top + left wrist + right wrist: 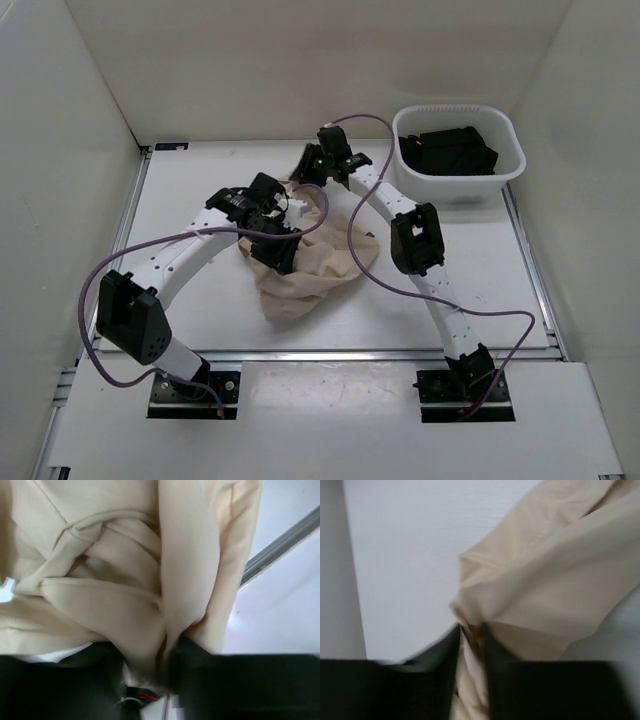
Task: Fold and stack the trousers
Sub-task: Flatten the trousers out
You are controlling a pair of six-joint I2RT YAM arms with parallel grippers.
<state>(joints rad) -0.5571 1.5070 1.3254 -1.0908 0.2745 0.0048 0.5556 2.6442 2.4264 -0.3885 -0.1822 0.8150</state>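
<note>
The trousers [310, 272] lie bunched in a loose beige heap near the middle of the table [200, 170], between the 2 arms. The left gripper [167, 652] is raised well above the table, its dark fingers [205, 675] nipped narrow on a thick fold of the cloth. The right gripper [470, 640] pinches a thin edge at the heap's far end, jaws nearly together, cloth spreading away from it. A white bin [462, 186] holding dark things stands at the far right corner, apart from the trousers.

The left arm [190, 255] covers part of the trousers [312, 272]; dark contents [450, 150] of the bin [462, 188] are unidentifiable.
</note>
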